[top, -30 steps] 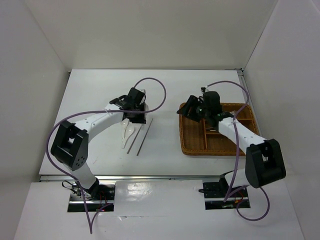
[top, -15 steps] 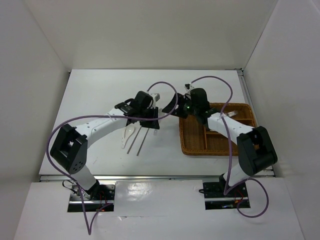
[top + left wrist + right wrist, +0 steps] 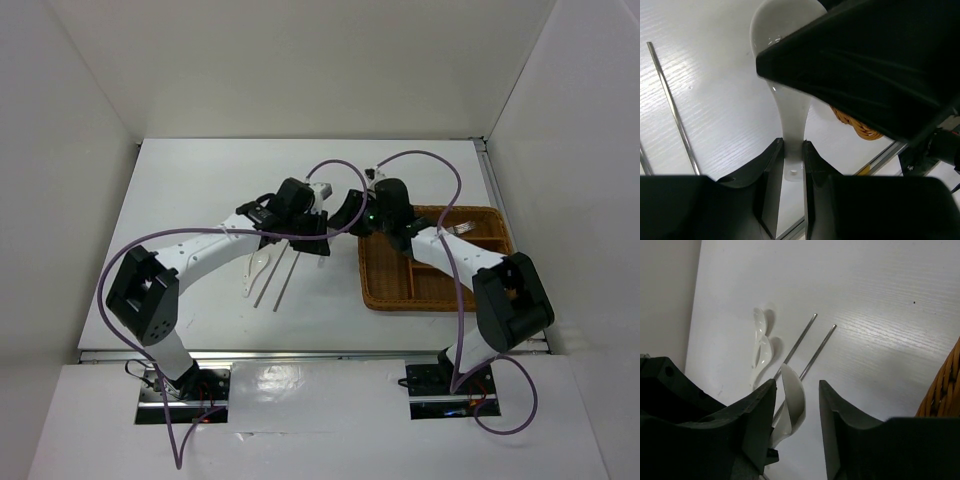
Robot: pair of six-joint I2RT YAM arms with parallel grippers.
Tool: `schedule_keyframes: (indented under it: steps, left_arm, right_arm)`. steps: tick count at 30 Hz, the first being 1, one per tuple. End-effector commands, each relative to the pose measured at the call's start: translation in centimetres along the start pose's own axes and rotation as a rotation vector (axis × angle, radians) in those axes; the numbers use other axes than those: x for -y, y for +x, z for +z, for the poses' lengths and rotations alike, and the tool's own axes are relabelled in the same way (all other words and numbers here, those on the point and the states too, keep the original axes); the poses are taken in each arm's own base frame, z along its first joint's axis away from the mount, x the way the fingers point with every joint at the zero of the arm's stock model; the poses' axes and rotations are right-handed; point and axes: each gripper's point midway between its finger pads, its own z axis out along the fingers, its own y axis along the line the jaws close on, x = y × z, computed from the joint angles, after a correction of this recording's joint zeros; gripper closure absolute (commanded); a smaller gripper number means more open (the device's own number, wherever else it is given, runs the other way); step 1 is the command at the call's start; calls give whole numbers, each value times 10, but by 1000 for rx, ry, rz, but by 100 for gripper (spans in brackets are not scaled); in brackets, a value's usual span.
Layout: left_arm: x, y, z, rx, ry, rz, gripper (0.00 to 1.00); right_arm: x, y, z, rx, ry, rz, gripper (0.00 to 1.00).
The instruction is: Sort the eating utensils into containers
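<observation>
My left gripper is shut on the handle of a white spoon and holds it above the table, bowl pointing away. My right gripper is open, its jaws on either side of that spoon's bowl without closing on it. In the top view the two grippers meet, left and right, just left of the brown wicker tray. Two more white spoons and two thin silver-grey chopsticks lie on the table. A silver fork lies in the tray.
The tray's woven rim shows at the right edge of the right wrist view and behind the right gripper in the left wrist view. White walls enclose the table on three sides. Purple cables arc over both arms.
My left gripper has lifted the white spoon off the table and carried it right. My right gripper has swung left from over the tray and now brackets the spoon's bowl.
</observation>
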Motion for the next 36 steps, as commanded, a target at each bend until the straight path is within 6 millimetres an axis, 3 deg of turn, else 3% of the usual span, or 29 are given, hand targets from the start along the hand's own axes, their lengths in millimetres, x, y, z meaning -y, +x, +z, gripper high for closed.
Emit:
schedule_keyframes:
  steps: [1,5,6,8,9,12,15,21,22,25,30,33,36]
  left_arm:
    - [17,-15,-1,36,56,46,83]
    - [17,-19,-3,48,52,48,83]
    - [15,-18,-3,44,40,46,83]
    - [13,-18,-2,49,30,55,82]
    - [8,-20,-1,47,-1,51,82]
    - [-7,-14,1,12,-82,37,76]
    - [-14,-22,-6,27,-146,46,66]
    - [-43,-32,-20,46,-234,13,49]
    - [-47,-34,-25,52,-240,4,45]
    - [-67,-36,-31,59,-269,-25,43]
    - [-103,-47,-43,81,-322,-87,43]
    - [-115,-51,-48,90,-339,-102,43]
    - [-125,-54,-52,100,-354,-123,43]
  right_arm:
    - [-13,-15,0,53,-13,-51,54]
    - [-12,-12,0,44,-6,-39,75]
    - [-14,-15,-1,45,-7,-39,89]
    - [-2,-14,0,37,64,-7,98]
    - [-3,-20,-1,47,86,3,100]
    - [24,-15,-7,38,243,36,100]
    - [45,-34,-33,114,360,53,100]
    - [91,-58,-124,255,651,116,100]
    - [103,-55,-147,273,704,137,100]
    - [122,-57,-189,362,819,207,100]
    - [168,-38,-269,454,1152,345,100]
    - [178,-18,-293,449,1282,421,100]
    - [190,12,-301,415,1413,540,100]
